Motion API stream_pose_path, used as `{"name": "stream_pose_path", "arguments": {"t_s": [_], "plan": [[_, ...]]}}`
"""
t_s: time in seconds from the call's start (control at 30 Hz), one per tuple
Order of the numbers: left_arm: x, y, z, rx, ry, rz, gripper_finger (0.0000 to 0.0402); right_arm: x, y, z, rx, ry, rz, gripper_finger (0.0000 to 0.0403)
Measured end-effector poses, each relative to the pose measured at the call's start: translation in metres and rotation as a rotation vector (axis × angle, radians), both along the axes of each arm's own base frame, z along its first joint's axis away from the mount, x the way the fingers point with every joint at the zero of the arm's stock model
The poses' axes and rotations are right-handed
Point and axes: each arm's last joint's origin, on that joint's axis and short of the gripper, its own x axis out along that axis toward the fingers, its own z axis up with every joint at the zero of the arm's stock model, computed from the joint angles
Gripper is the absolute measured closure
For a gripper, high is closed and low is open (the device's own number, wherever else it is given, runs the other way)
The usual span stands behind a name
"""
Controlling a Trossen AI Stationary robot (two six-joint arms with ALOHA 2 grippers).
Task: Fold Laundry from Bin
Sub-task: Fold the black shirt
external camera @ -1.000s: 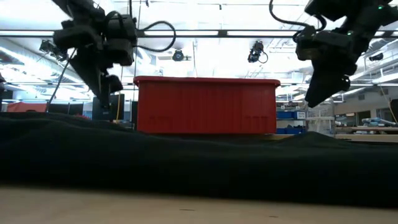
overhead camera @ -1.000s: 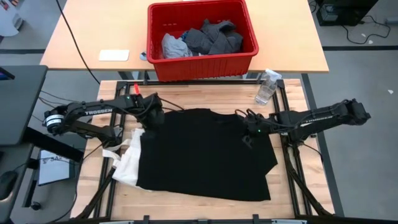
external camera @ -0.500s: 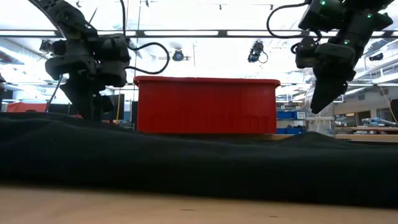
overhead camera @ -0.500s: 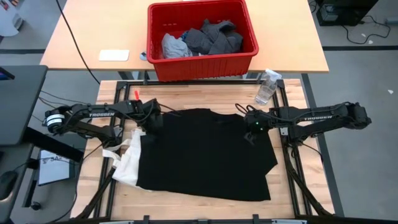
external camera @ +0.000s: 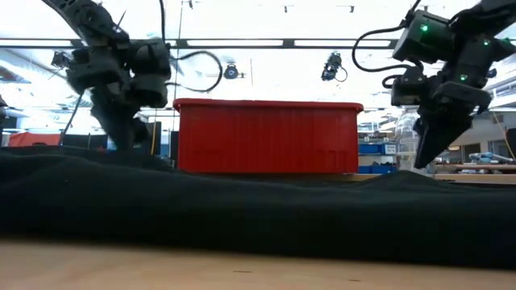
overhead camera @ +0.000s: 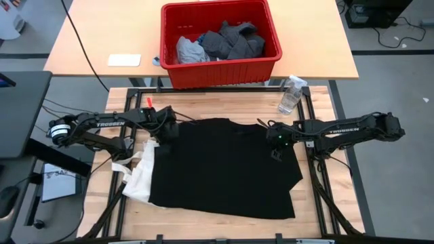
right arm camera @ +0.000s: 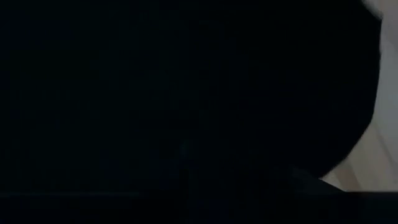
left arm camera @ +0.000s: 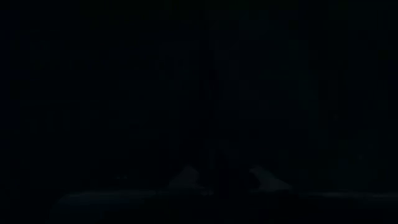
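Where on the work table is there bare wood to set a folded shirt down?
Bare wood runs along the near edge below the black T-shirt, and in a strip between the shirt and the spray bottle. The middle is covered by the shirt, with the cream tote at its left edge.

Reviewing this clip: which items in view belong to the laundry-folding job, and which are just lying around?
Part of the job:
- black T-shirt, spread on the table
- red bin
- grey garments in the bin
- left tool and right tool, both down at the shirt's edges

Just lying about:
- cream tote bag, partly under the shirt
- spray bottle
- white pad
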Motion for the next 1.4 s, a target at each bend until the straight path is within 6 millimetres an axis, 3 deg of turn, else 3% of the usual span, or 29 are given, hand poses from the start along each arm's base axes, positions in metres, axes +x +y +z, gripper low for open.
{"name": "stream_pose_path", "arguments": {"t_s": [0.2, 0.37, 0.7, 0.83, 1.03, 1.13, 1.23, 1.4], "plan": [[0.015, 0.007, 0.031, 0.054, -0.099, -0.013, 0.0399, 0.0, 0.0, -0.009, -0.023, -0.029, 0.043, 0.028], [0.02, 0.009, 0.045, 0.091, -0.141, -0.032, 0.04, 0.0, 0.0, -0.013, -0.015, -0.008, 0.049, 0.0296], [0.014, 0.009, 0.042, 0.123, -0.026, 0.03, 0.0401, 0.004, 0.001, -0.026, 0.091, 0.074, -0.022, 0.0394], [0.007, 0.007, 0.039, 0.118, 0.063, 0.052, 0.0401, 0.006, 0.004, -0.01, 0.135, 0.108, -0.124, 0.0398], [0.001, 0.005, 0.039, 0.122, 0.119, 0.071, 0.0401, 0.012, 0.008, 0.044, 0.024, 0.156, -0.188, 0.04], [0.0, 0.005, 0.042, 0.139, 0.106, 0.075, 0.0401, 0.013, 0.008, 0.061, -0.027, 0.159, -0.206, 0.04], [0.0, 0.005, 0.042, 0.144, 0.1, 0.069, 0.0401, 0.012, 0.007, 0.058, -0.008, 0.16, -0.245, 0.0396], [0.002, 0.006, 0.043, 0.154, 0.076, 0.071, 0.0401, 0.003, 0.002, 0.026, 0.033, 0.203, -0.345, 0.034]]}}
